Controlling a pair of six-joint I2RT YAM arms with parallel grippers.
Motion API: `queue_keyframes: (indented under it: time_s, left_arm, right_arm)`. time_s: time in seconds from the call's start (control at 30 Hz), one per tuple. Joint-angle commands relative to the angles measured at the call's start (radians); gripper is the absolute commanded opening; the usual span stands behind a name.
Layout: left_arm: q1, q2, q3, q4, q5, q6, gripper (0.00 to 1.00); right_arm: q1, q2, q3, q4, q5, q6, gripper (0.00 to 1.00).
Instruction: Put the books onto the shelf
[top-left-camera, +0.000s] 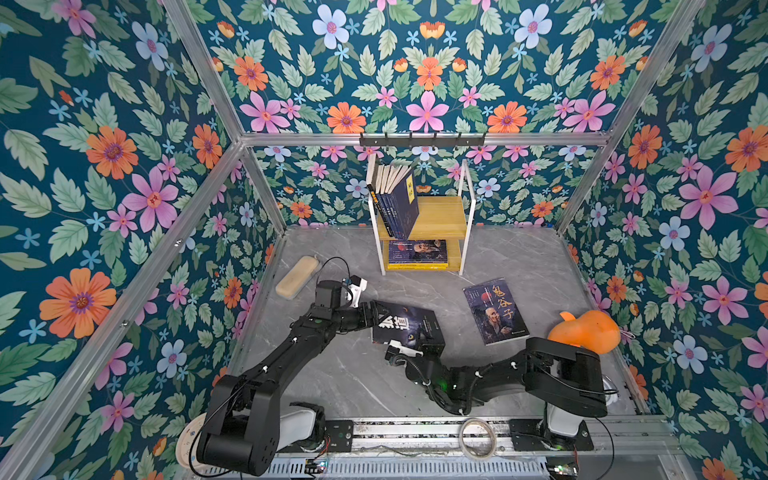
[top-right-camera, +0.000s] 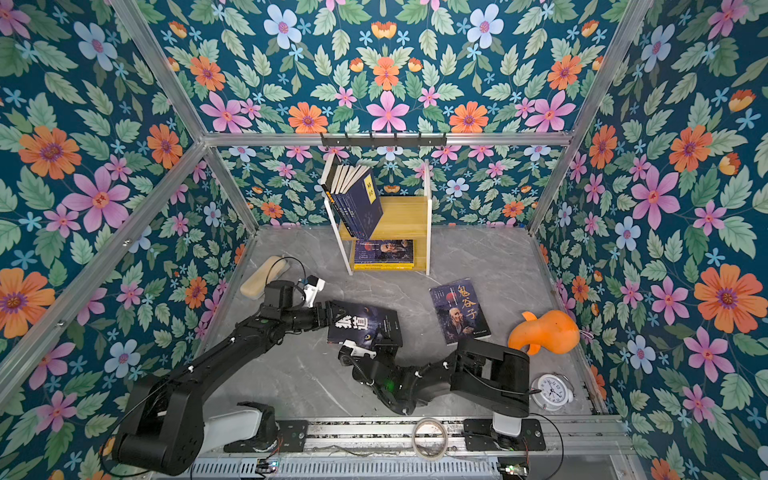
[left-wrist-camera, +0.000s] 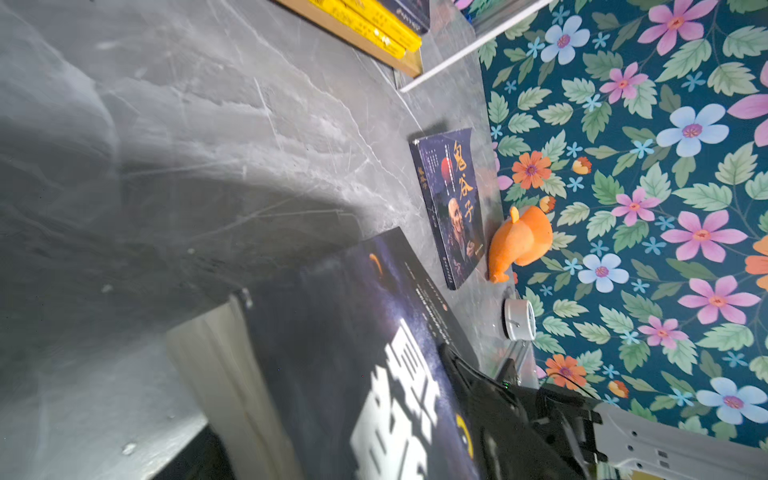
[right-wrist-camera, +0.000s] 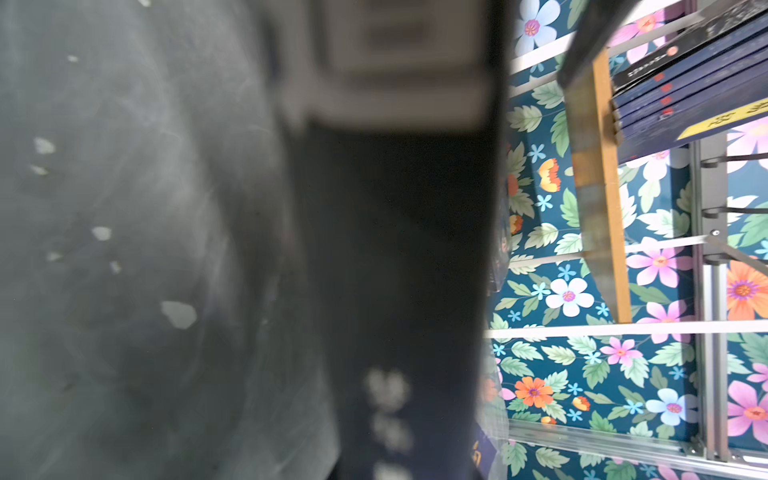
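Evidently a handover: left pincer gapes beside the dark book, right pincer clamps its near edge. Next, carry it to the shelf.

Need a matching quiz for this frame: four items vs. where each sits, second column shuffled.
Items:
1. navy books
2. old-man-cover book
3. dark book with white characters
4. orange toy

Places:
A. lying flat on the table, untouched
B. between the left gripper and the right gripper
C. leaning on the top board of the shelf
D. at the table's right edge

Pairs: 1-C, 2-A, 3-B, 4-D
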Motion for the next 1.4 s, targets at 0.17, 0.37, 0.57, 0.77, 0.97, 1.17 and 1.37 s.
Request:
queue_keyframes:
  time_s: [0.17,0.37,0.57,0.77,0.97,1.17,1.37]
  left_arm:
    - [0.097,-0.147,-0.012,-0.023,-0.059,0.168,0.99]
    - [0.184,-0.212,0.032,-0.089,-0.114,0.236,1.0]
    - [0.243,-0.259,0.03,-0.121,-0.104,0.256,1.0]
    - [0.243,-0.26,0.053,-0.128,-0.133,0.293,1.0]
    - [0.226,-0.265,0.045,-0.137,-0.136,0.319,1.0]
    - [0.223,-0.274,0.044,-0.146,-0.137,0.329,1.0]
    - [0.22,-0.283,0.031,-0.141,-0.114,0.306,1.0]
  right_arm:
    - [-0.063,-0.16,-0.014,-0.042,-0.086,-0.133,0.0]
    - [-0.141,-0.259,-0.011,-0.121,-0.129,-0.175,0.0]
    - [-0.211,-0.316,0.035,-0.217,-0.163,-0.188,0.0]
    - [-0.294,-0.263,0.084,-0.163,-0.158,-0.262,0.0]
    - [-0.362,-0.213,0.146,-0.12,-0.187,-0.296,0.0]
    - [-0.416,-0.151,0.204,-0.085,-0.213,-0.305,0.0]
    - [-0.458,-0.057,0.276,-0.04,-0.216,-0.335,0.0]
